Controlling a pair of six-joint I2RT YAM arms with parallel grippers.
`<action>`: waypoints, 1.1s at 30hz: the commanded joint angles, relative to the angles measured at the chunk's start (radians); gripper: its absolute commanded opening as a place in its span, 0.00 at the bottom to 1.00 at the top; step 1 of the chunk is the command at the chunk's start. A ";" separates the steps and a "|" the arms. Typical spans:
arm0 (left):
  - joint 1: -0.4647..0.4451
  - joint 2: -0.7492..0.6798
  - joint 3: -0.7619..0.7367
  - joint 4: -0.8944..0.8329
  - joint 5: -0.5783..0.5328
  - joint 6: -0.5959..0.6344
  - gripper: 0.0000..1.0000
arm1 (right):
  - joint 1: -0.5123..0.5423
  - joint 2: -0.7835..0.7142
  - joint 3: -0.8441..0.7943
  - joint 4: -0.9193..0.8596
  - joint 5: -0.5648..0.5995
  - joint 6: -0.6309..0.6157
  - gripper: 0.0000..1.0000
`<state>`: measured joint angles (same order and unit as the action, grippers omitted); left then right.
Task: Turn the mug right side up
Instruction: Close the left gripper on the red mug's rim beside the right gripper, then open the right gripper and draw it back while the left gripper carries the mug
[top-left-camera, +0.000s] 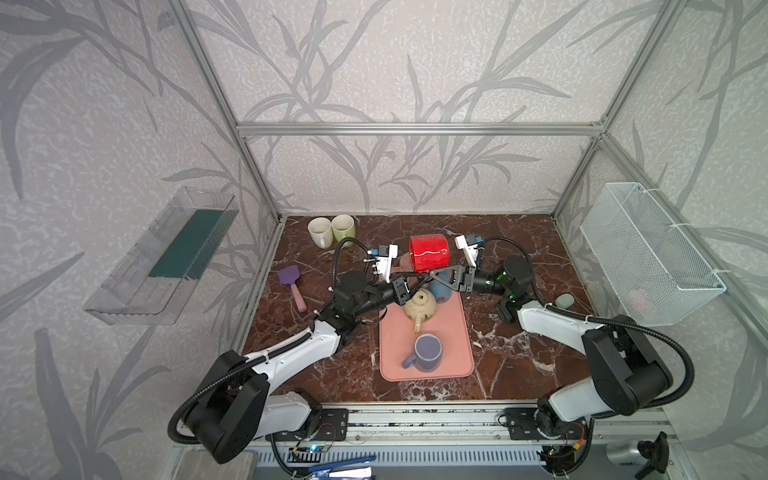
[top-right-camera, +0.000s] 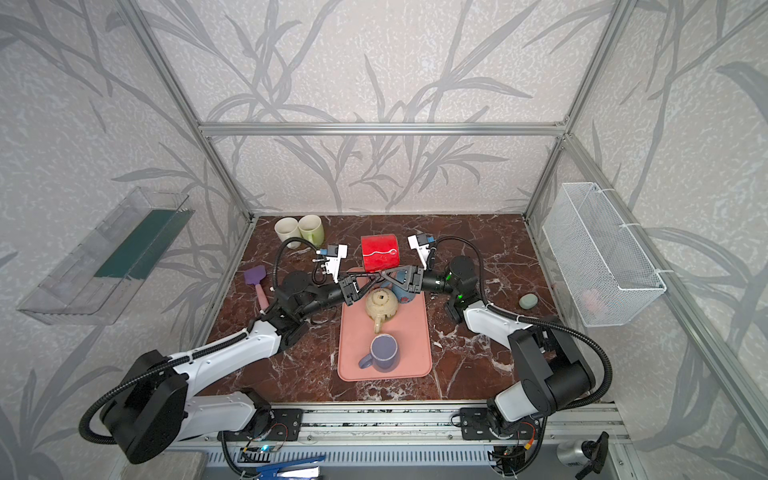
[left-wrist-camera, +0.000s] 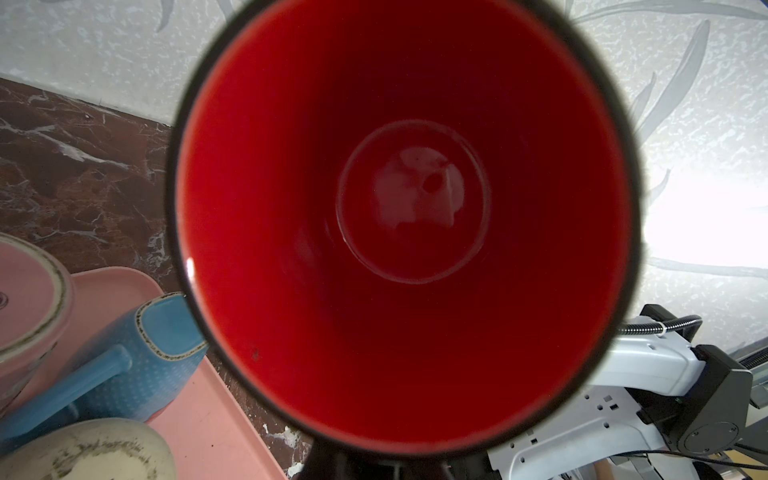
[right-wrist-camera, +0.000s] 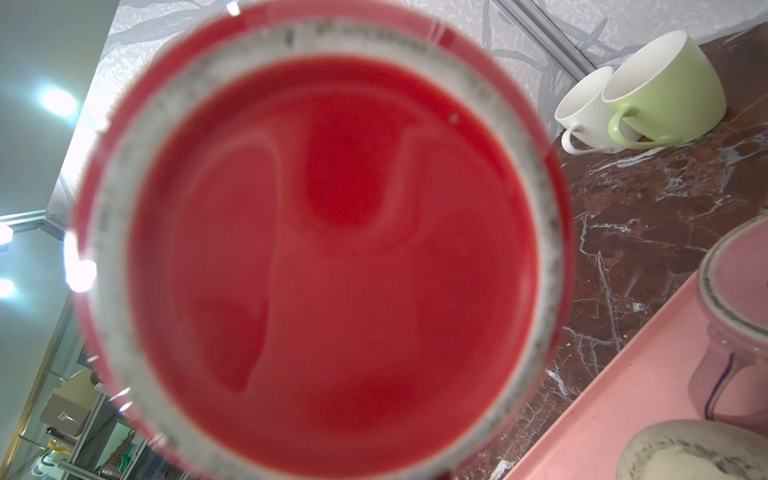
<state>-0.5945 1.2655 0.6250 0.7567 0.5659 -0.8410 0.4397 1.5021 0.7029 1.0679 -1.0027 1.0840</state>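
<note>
Left wrist cam looks straight into red mug: empty, held sideways in the air just above far end of pink tray, mouth twd left arm, base twd right arm. Left gripper has its jaws pressed together at mug's lower rim; can't tell if they nip it. Right gripper comes in from opp. side, jaws nearly together, pinching mug's underside.

On tray:
- purple mug, upright and empty, near end
- cream teapot, mid-tray
- blue mug, upside down, far end
- pink mug, upside down, far end

Blue and pink mugs sit right under red mug & both grippers.

Off tray:
- white cup & green cup, touching, upright, far-left
- purple spatula, left
- grey-green lump, right
- wire basket, further right on wall, w/ smth pinkish inside
</note>
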 joint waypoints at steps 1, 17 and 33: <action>0.004 -0.007 -0.005 0.053 -0.054 0.008 0.00 | 0.033 -0.030 0.020 0.056 -0.076 -0.031 0.00; 0.019 -0.072 -0.095 0.092 -0.127 0.017 0.00 | 0.030 -0.021 0.013 0.008 -0.062 -0.074 0.42; 0.082 -0.250 -0.080 -0.227 -0.273 0.109 0.00 | 0.032 -0.144 0.039 -0.540 0.114 -0.404 0.64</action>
<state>-0.5240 1.0767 0.5003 0.5713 0.3523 -0.7937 0.4660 1.4170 0.7055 0.6918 -0.9531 0.8051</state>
